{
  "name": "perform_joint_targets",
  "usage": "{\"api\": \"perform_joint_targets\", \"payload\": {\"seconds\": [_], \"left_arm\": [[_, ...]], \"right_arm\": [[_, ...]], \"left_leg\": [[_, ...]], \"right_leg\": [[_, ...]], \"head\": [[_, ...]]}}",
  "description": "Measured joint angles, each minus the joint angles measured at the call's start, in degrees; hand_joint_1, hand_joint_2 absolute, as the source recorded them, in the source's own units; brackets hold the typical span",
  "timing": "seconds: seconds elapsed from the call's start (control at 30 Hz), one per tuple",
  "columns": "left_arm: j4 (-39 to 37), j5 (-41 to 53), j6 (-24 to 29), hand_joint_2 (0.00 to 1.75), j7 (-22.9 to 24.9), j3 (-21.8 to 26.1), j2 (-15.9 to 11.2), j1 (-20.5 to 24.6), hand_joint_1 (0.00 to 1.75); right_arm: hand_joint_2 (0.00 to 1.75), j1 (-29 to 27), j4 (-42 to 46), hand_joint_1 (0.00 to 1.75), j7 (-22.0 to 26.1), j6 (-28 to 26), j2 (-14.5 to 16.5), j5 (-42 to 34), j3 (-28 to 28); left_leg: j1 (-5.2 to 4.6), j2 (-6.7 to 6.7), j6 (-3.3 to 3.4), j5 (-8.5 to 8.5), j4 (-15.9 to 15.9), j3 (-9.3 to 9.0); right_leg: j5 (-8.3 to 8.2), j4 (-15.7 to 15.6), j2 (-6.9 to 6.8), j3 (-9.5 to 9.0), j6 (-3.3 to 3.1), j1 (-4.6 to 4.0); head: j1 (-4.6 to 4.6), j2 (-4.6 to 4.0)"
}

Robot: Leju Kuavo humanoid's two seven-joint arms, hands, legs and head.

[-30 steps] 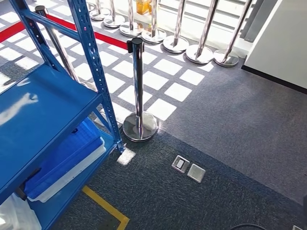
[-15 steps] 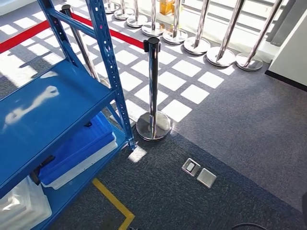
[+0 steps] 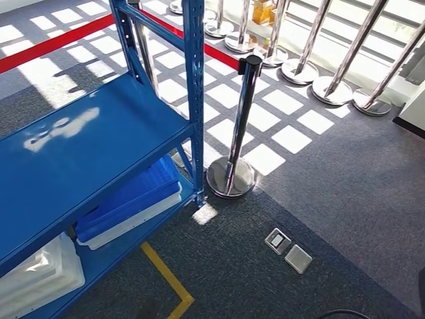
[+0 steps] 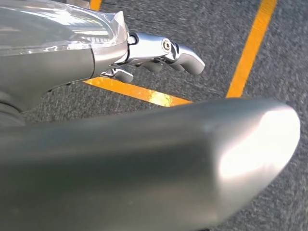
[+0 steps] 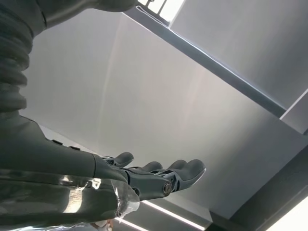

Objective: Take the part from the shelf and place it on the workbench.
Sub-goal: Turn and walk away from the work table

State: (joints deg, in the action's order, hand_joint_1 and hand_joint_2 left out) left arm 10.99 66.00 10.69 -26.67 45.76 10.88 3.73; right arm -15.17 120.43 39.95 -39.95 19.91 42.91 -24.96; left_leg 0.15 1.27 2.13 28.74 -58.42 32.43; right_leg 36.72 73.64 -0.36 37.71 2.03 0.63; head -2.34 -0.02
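Blue steel shelf rack (image 3: 100, 126) ahead, white moulded tray (image 3: 40, 272) on its bottom level; left hand (image 4: 156, 53) and right hand (image 5: 152, 178) hang empty, fingers apart.

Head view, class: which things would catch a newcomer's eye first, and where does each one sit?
The blue metal shelf dominates the left side, with a blue tray stacked on a white one on its bottom level. Just right of its front post stands a chrome stanchion on sunlit carpet, with a red belt running behind the shelf. A yellow floor line marks the carpet in front of the shelf.
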Motion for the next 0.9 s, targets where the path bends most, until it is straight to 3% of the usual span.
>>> {"api": "perform_joint_targets", "payload": {"seconds": [0.07, 0.13, 0.2, 0.27, 0.33, 0.43, 0.47, 0.5, 0.53, 0.6, 0.67, 0.7, 0.8, 0.87, 0.9], "left_arm": [[0.0, 0.0, -0.2, 0.0, 0.0, 0.0, 0.0, 0.0, 0.0], [0.0, 0.0, -0.6, 0.0, 0.0, 0.1, 0.1, 0.1, 0.0], [0.0, 0.0, -0.8, 0.0, 0.0, 0.1, 0.1, 0.1, 0.0], [0.0, 0.0, -1.0, 0.0, 0.0, 0.1, 0.1, 0.0, 0.0], [0.0, 0.0, -1.0, 0.0, 0.0, 0.2, 0.1, 0.0, 0.0], [0.0, 0.0, -1.1, 0.0, 0.0, 0.2, 0.1, 0.1, 0.0], [0.0, 0.0, -1.1, 0.0, 0.0, 0.2, 0.1, 0.0, 0.0], [0.0, 0.0, -1.1, 0.0, 0.0, 0.3, 0.1, 0.0, 0.0], [0.0, 0.0, -1.1, 0.0, 0.0, 0.3, 0.1, 0.0, 0.0], [0.0, 0.0, -1.1, 0.0, 0.0, 0.5, 0.1, 0.0, 0.0], [0.0, 0.0, -1.1, 0.0, 0.0, 0.6, 0.0, 0.1, 0.0], [0.0, 0.0, -1.1, 0.0, 0.0, 0.6, 0.0, 0.1, 0.0], [0.0, 0.0, -1.1, 0.0, 0.0, 0.7, 0.0, -0.1, 0.0], [0.0, 0.0, -1.1, 0.0, 0.0, 0.7, 0.0, -0.1, 0.0], [0.0, 0.0, -1.1, 0.0, 0.0, 0.7, 0.0, 0.0, 0.0]], "right_arm": [[1.75, 0.0, 0.0, 0.0, 0.0, 0.0, 0.0, 0.0, 0.0], [1.75, 0.0, 0.0, 0.0, 0.0, 0.0, 0.0, 0.0, 0.0], [1.75, 0.1, 0.1, 0.0, 0.0, 0.0, 0.0, 0.0, 0.0], [1.75, 0.2, 0.2, 0.0, 0.0, 0.0, 0.0, 0.0, 0.0], [1.75, 0.2, 0.2, 0.0, 0.0, 0.0, 0.0, 0.0, 0.1], [1.75, 0.2, 0.2, 0.0, 0.0, 0.0, 0.0, 0.0, 0.1], [1.75, 0.2, 0.2, 0.0, 0.0, 0.0, 0.0, 0.0, 0.1], [1.75, 0.2, 0.2, 0.0, 0.0, 0.0, 0.0, 0.0, 0.1], [1.75, 0.2, 0.2, 0.0, 0.0, 0.0, 0.0, 0.0, 0.1], [1.75, 0.2, 0.2, 0.0, 0.0, 0.0, 0.0, 0.0, 0.1], [1.75, 0.2, 0.2, 0.0, 0.0, 0.0, 0.0, 0.0, 0.1], [1.75, 0.2, 0.2, 0.0, 0.0, 0.0, 0.0, 0.0, 0.1], [1.75, 0.2, 0.2, 0.0, 0.0, 0.0, 0.0, 0.0, 0.1], [1.75, 0.2, 0.2, 0.0, 0.0, 0.0, 0.0, 0.0, 0.1], [1.75, 0.2, 0.2, 0.0, 0.0, 0.0, -0.1, 0.0, 0.1]], "left_leg": [[-0.07, 1.1, 0.0, 0.01, 0.0, -0.23], [-0.16, 2.03, -0.12, -0.02, -0.1, -0.16], [-0.11, 2.69, -0.52, -0.21, -0.1, 0.29], [0.02, 3.01, -1.07, -0.31, 0.0, 0.58], [-0.05, 1.87, -1.59, 1.25, -1.8, 1.39], [0.12, -0.08, -2.27, 6.54, -11.8, 5.79], [0.21, -0.25, -2.46, 7.48, -14.8, 7.11], [0.3, -0.39, -2.63, 7.36, -15.9, 7.55], [0.39, -0.58, -2.74, 6.23, -14.8, 6.96], [0.52, -1.86, -2.79, 2.41, -7.7, 3.4], [0.36, -3.42, -2.44, 0.39, -1.4, 0.37], [0.2, -3.84, -2.17, 0.29, -0.1, -0.15], [0.05, -2.85, -1.16, 0.28, 0.1, -0.05], [0.23, -2.14, -0.52, 0.04, 0.3, -0.08], [0.23, -1.79, -0.35, 0.0, 0.3, -0.06]], "right_leg": [[-4.4, -6.9, 0.86, -2.89, -0.5, -0.06], [-7.28, -13.7, 2.51, -5.89, -0.99, -0.13], [-7.45, -15.9, 3.19, -6.65, -1.15, -0.22], [-7.62, -16.5, 2.55, -6.65, -1.39, -0.13], [-7.99, -17.1, 1.57, -6.81, -1.88, 0.15], [-8.13, -17.4, -0.12, -6.85, -2.19, 0.22], [-8.12, -17.4, -0.68, -6.84, -2.2, 0.2], [-8.09, -17.4, -1.19, -6.86, -2.18, 0.2], [-8.04, -17.4, -1.64, -6.91, -2.12, 0.22], [-7.84, -17.3, -2.38, -7.12, -1.78, 0.24], [-7.54, -16.9, -2.92, -7.17, -1.19, -0.01], [-7.46, -16.8, -3.21, -7.13, -0.9, -0.15], [-6.93, -16.5, -3.48, -7.18, -0.03, 0.0], [-4.4, -13.1, -1.81, -5.9, 0.43, 0.21], [-2.45, -9.6, -0.88, -4.4, 0.52, 0.24]], "head": [[0.01, 0.0], [-0.01, 0.0], [-0.04, 0.0], [-0.06, 0.0], [-0.16, 0.0], [-0.25, 0.0], [-0.25, 0.0], [-0.24, 0.0], [-0.24, 0.0], [-0.26, 0.0], [-0.22, 0.0], [-0.2, 0.0], [-0.15, 0.0], [-0.1, 0.0], [-0.07, 0.0]]}}
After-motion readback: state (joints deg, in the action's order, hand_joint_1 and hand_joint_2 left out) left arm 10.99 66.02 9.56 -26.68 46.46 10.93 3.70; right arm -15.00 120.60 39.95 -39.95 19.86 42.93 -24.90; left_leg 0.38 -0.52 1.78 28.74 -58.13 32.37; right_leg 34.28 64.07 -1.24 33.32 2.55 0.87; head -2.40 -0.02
